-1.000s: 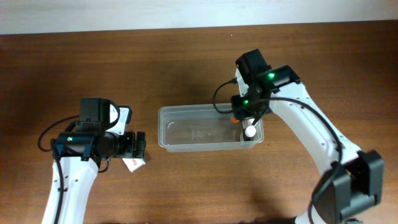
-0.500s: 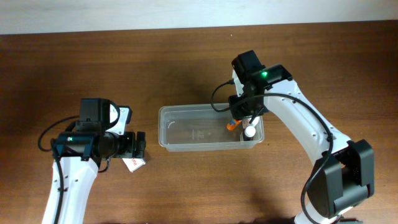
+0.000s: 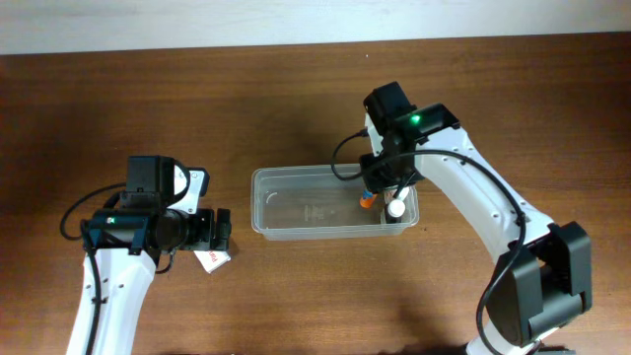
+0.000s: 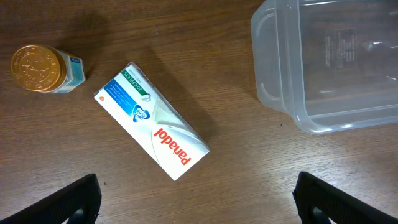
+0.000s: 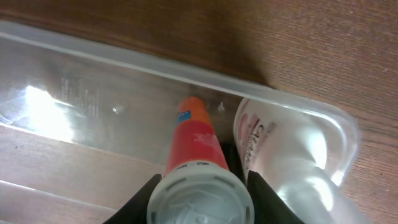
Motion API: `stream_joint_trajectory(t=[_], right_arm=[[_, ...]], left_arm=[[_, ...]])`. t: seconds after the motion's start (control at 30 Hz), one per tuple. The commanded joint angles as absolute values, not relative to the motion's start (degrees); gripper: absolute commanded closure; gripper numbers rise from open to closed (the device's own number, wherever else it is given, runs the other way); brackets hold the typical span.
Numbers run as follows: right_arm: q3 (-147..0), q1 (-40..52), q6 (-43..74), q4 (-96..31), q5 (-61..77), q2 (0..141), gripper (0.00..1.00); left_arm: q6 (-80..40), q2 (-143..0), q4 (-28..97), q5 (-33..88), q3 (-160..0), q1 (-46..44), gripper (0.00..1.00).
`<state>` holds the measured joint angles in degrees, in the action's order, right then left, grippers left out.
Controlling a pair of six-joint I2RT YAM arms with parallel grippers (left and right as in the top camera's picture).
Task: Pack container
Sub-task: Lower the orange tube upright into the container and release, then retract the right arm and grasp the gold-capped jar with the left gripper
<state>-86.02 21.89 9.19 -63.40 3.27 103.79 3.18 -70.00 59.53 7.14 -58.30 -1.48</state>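
Observation:
The clear plastic container (image 3: 296, 212) lies mid-table; it also shows in the left wrist view (image 4: 323, 68) and the right wrist view (image 5: 93, 93). My right gripper (image 3: 383, 192) is inside its right end, part open around an orange tube with a grey cap (image 5: 198, 168); the tube (image 3: 367, 197) points down into the container. A white bottle (image 3: 394, 209) lies in the container's right corner, right beside the tube (image 5: 280, 155). My left gripper (image 4: 196, 205) is open and empty above the table, near a white Panadol box (image 4: 152, 127).
A small jar with a gold lid (image 4: 40, 68) stands left of the Panadol box (image 3: 212, 258). The table's far edge meets a white wall (image 3: 197, 20).
My right gripper has moved slightly left and down into the container with the orange tube. The left arm has not moved.

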Motion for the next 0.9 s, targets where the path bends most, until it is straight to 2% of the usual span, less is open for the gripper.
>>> stream_joint_trajectory(t=[0.0,0.3,0.5,0.6,0.7,0.87], right_arm=[[-87.7,23.6,8.8,-63.7,2.3,103.2,0.63],[-93.0,24.4,8.8,-67.6,1.4,101.8,0.6],[-104.1,24.3,8.8,-74.7,-3.7,100.2,0.54],[-110.3,23.9,8.8,-75.9,-4.4,97.2,0.46],[-114.0,21.7,11.0,-76.1,-4.8,93.1,0.28],[-114.3,10.6,14.0,-79.0,-4.1,87.3,0.12]], left_arm=[[2.6,-70.2,59.4,8.2,-59.3,-1.3,0.01],[2.6,-70.2,59.4,8.2,-59.3,-1.3,0.01],[2.6,-70.2,59.5,8.2,-59.3,-1.3,0.01],[2.6,-70.2,59.4,8.2,-59.3,-1.3,0.01],[2.6,-70.2,59.4,8.2,-59.3,-1.3,0.01],[2.3,-70.2,59.4,8.1,-59.3,-1.3,0.0]])
